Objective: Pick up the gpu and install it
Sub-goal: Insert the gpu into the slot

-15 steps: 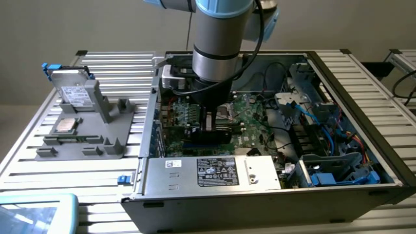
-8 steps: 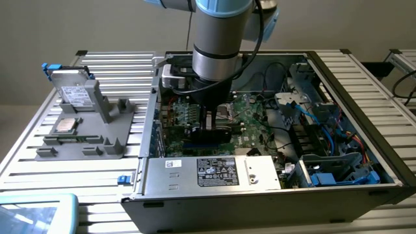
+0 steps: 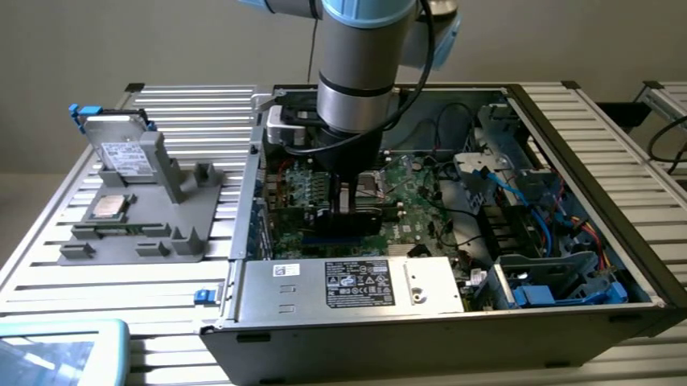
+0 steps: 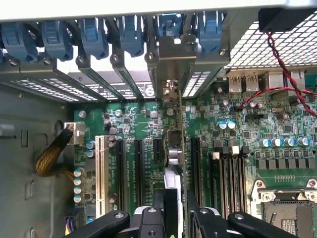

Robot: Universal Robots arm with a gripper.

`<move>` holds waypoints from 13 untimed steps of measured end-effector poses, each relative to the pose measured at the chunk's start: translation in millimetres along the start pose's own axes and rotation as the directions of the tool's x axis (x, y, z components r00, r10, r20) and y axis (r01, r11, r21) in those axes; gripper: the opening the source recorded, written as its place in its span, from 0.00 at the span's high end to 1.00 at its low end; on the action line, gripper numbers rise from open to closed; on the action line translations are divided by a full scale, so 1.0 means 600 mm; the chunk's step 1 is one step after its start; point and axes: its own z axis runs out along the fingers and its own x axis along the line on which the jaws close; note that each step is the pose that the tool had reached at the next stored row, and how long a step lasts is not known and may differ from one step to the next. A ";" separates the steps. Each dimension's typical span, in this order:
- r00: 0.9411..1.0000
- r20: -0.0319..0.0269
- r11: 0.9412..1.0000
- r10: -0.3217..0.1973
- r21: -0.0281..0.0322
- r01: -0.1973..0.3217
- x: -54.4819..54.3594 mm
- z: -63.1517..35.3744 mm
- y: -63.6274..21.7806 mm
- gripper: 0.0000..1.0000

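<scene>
Inside the case [image 3: 429, 338], in the exterior view, my pincer [image 3: 349, 201] hangs low over the board [image 3: 413, 181], left of the case's centre. A parts tray [image 3: 129, 241] sits close by at 9 o'clock from the case.

Pincer state: partly closed, clamped on the gpu [image 3: 346, 221]. In the wrist view the gpu [image 4: 173, 148] stands on edge between my fingers [image 4: 148, 218]. Its bracket [image 4: 176, 57] reaches the rear frame, just beside a blue clip [image 4: 171, 25]. The card runs parallel to a black slot [image 4: 194, 166] next to it. Whether its edge connector is in its own slot I cannot tell; the card hides that line.

Hazards from this position:
1. Skew. If the card tilts in my grip, downward force may load one end of the connector and stress the board.
2. Bracket snag. If the bracket tip meets the frame instead of its opening, the card may jam or flex.
3. Slip. A narrow hold on a thin edge may let the card pivot under resistance.
</scene>
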 end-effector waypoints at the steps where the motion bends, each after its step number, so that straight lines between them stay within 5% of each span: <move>1: 1.000 0.000 1.000 -0.001 0.000 0.001 0.000 0.000 0.000 0.73; 13: 1.000 -0.002 1.000 -0.013 0.002 0.013 -0.004 0.000 0.001 0.73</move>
